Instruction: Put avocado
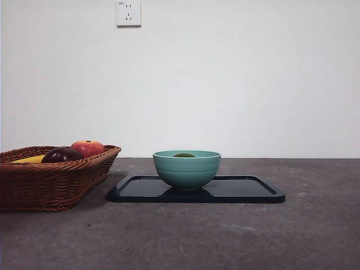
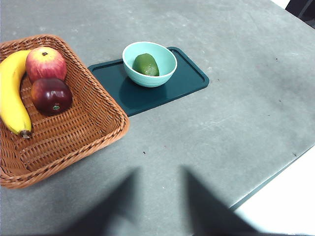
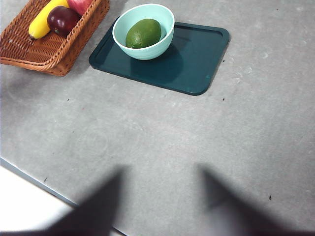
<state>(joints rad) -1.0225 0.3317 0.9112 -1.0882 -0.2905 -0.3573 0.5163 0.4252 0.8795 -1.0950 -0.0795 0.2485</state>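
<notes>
The avocado (image 3: pixel 143 33) (image 2: pixel 146 64) lies inside a teal bowl (image 1: pixel 187 169) (image 2: pixel 149 64) (image 3: pixel 143 31); in the front view only its dark green top (image 1: pixel 184 155) peeks over the rim. The bowl stands on a dark tray (image 1: pixel 247 191) (image 2: pixel 189 78) (image 3: pixel 197 54). My left gripper (image 2: pixel 160 201) hangs open high over the bare table, well away from the bowl. My right gripper (image 3: pixel 160 201) is also open, raised above the table near its edge, with nothing between its jaws. Neither arm shows in the front view.
A wicker basket (image 1: pixel 50 183) (image 2: pixel 93 123) (image 3: pixel 47 46) stands beside the tray, holding a banana (image 2: pixel 12 98), a red apple (image 2: pixel 46 64) and a dark maroon fruit (image 2: pixel 51 96). The table edge (image 2: pixel 268 179) (image 3: pixel 29 174) runs close beneath both grippers.
</notes>
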